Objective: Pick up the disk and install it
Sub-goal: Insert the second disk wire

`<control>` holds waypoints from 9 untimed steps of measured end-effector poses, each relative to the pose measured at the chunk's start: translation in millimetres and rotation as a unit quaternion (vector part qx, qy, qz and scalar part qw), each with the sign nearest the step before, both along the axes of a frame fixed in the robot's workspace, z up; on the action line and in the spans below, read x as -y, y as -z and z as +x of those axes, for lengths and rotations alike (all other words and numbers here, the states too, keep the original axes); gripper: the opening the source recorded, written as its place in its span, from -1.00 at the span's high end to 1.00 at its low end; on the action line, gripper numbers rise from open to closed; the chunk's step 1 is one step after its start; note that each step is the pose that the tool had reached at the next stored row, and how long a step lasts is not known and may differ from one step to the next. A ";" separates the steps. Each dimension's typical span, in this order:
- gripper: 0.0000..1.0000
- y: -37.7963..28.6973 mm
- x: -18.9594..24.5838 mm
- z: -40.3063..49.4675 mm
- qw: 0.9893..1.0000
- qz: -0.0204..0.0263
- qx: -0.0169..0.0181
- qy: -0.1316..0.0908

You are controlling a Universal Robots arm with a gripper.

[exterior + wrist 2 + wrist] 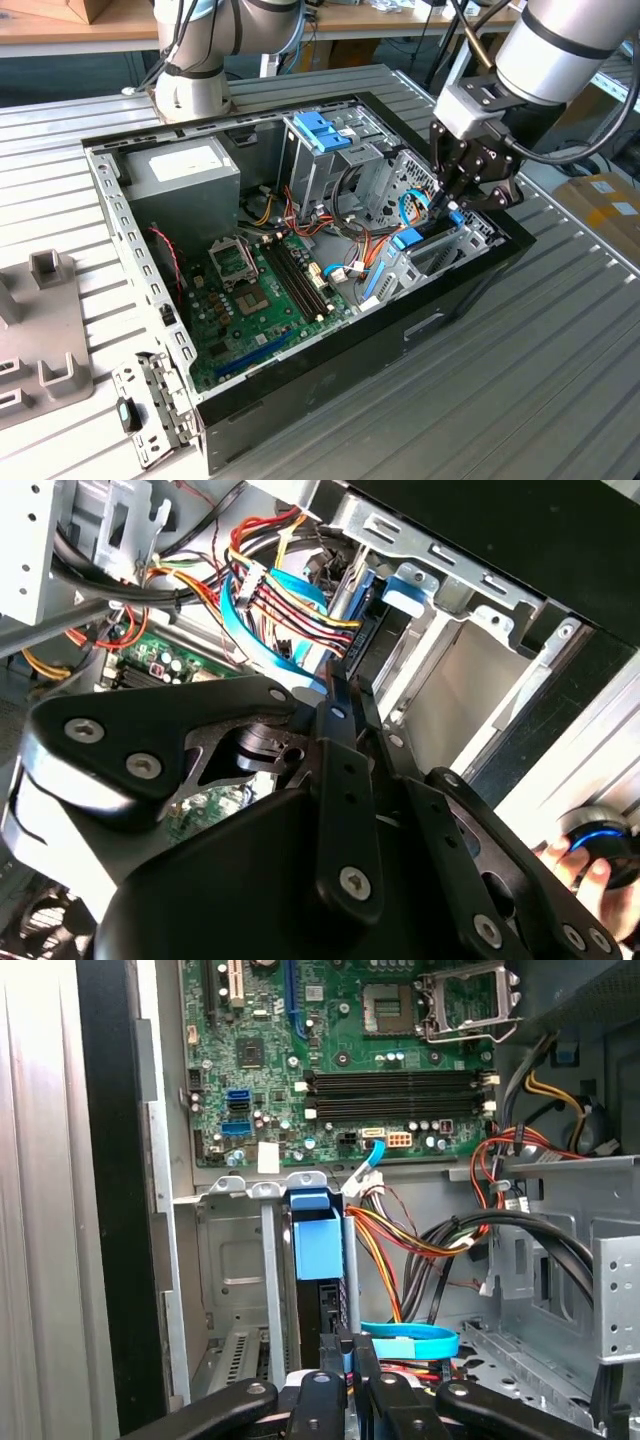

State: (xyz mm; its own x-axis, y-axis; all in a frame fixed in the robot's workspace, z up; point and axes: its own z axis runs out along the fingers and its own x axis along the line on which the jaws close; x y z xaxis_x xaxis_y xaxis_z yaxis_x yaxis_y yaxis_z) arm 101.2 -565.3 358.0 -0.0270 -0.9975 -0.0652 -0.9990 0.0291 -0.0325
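The disk (322,1305) stands on edge in the metal drive bay (235,1260) at the case's front corner, its blue carrier frame (319,1240) facing the motherboard. In the exterior view the disk (411,238) sits low in the bay on the exterior view's right. My gripper (446,203) reaches down onto it from above. In both wrist views the two black fingers (346,1348) lie close together on the disk's end. The second wrist view shows the fingertips (338,692) against the dark disk (375,640), beside bundles of coloured cables.
The open black computer case (440,300) lies on a slatted metal table. Inside are the motherboard (260,290), a grey power-supply box (180,170) and a drive cage with a blue handle (320,130). A hand (578,865) shows beside the case. A grey fixture (40,330) stands at the exterior view's left.
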 end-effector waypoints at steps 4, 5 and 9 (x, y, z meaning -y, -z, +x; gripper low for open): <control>0.68 0.0 0.0 0.0 1.000 0.000 0.000 -0.011; 0.68 0.0 0.0 0.0 1.000 0.000 0.000 -0.011; 0.68 0.2 0.1 0.1 1.000 0.000 0.006 -0.011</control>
State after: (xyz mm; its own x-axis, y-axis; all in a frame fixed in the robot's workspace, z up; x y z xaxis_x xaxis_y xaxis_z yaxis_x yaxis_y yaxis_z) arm 101.3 -565.4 357.8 -0.0047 -0.9979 -0.0653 -0.9990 0.0076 -0.0439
